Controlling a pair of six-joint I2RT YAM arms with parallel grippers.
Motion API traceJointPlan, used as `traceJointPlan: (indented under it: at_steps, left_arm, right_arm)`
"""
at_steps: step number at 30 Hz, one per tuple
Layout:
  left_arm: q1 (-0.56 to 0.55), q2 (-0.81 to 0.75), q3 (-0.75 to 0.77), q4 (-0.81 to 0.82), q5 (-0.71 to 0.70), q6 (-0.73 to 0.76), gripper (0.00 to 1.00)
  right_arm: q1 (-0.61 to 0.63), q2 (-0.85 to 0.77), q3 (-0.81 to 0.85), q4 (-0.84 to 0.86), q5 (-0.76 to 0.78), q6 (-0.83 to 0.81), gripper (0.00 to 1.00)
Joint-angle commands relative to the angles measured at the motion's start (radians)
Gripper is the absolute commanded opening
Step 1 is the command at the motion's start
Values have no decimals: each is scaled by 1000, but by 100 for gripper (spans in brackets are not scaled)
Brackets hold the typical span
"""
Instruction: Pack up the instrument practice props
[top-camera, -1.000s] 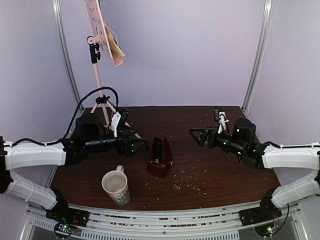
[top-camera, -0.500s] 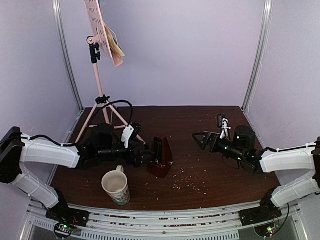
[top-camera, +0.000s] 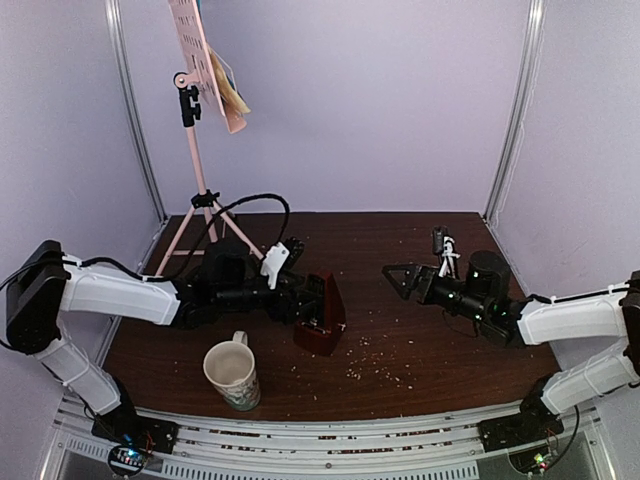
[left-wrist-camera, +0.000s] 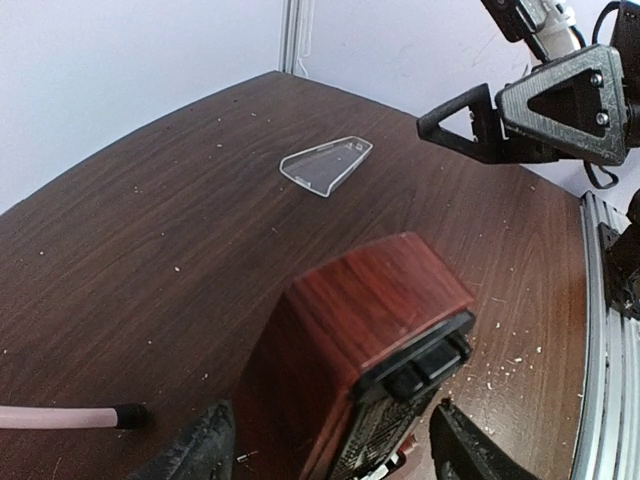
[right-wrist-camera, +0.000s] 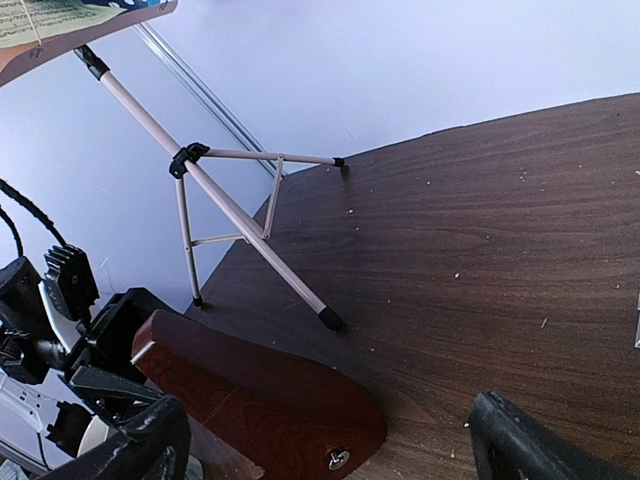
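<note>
Overhead and two wrist views of the dark wood surface (top-camera: 470, 375).

(a) Left pincer (top-camera: 305, 305): reaches in from the left at mid-surface. Its jaws are parted and straddle the metronome (top-camera: 325, 310) near its narrow top, one finger on each side. The left wrist view shows a strip of surface between the right finger and the metronome body. Contact on the other side cannot be made out, and no firm hold is visible.

(b) Right pincer (top-camera: 393, 281): low over the right half of the surface, pointing left toward the metronome but well apart from it. Its jaws are spread wide and hold nothing.

(c) Metronome: a dark red-brown pyramid standing upright on its base, just left of centre.

(d) Clear wedge cover (left-wrist-camera: 325, 163): lies flat on the surface, apart from the metronome and beyond it toward the far right corner.

(e) Pink music stand (top-camera: 197, 170): stands upright on its tripod in the far left corner. One rubber-tipped leg reaches toward the metronome. The perforated desk (top-camera: 195, 40) sits high on the pole, tilted, and carries the pale-yellow and blue music sheets (top-camera: 232, 92).

(f) Cream patterned mug (top-camera: 232, 375): stands upright at the near left, on the near side of the left pincer.

(g) Pale crumbs (top-camera: 375, 370): scattered to the near right of the metronome.
</note>
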Motion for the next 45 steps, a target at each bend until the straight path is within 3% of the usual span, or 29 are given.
traceJointPlan:
  at_steps: [1, 14, 21, 23, 27, 30, 33, 36, 40, 45]
  left_arm:
    - [-9, 11, 25, 15, -19, 19, 66]
    - [-10, 16, 19, 13, -23, 13, 41]
    - [-11, 19, 14, 12, -17, 10, 36]
    - [-11, 18, 11, 16, -6, 4, 39]
    - [-10, 2, -20, 68, 31, -45, 61]
    - [-2, -33, -38, 59, -28, -93, 74]
    - [42, -66, -62, 61, 10, -162, 77]
    - [72, -72, -76, 55, 101, -208, 69]
    - [95, -64, -90, 22, 160, -246, 59]
    - [134, -43, -124, 36, 218, -299, 47]
  right_arm:
    - [-6, -15, -2, 24, -8, 1, 100]
    - [-6, 8, -1, 35, -16, 1, 100]
    - [-6, 10, -1, 33, -11, -4, 100]
    - [-6, 4, -1, 25, 3, -3, 100]
    - [-6, 0, 13, -34, 40, 22, 100]
    - [-3, 33, 75, -149, 38, 33, 97]
    - [15, 62, 76, -150, 38, 66, 91]
    - [44, 99, 80, -169, 64, 94, 83]
    - [128, 158, 114, -263, 208, 100, 71]
    - [189, 235, 134, -233, 232, 142, 64]
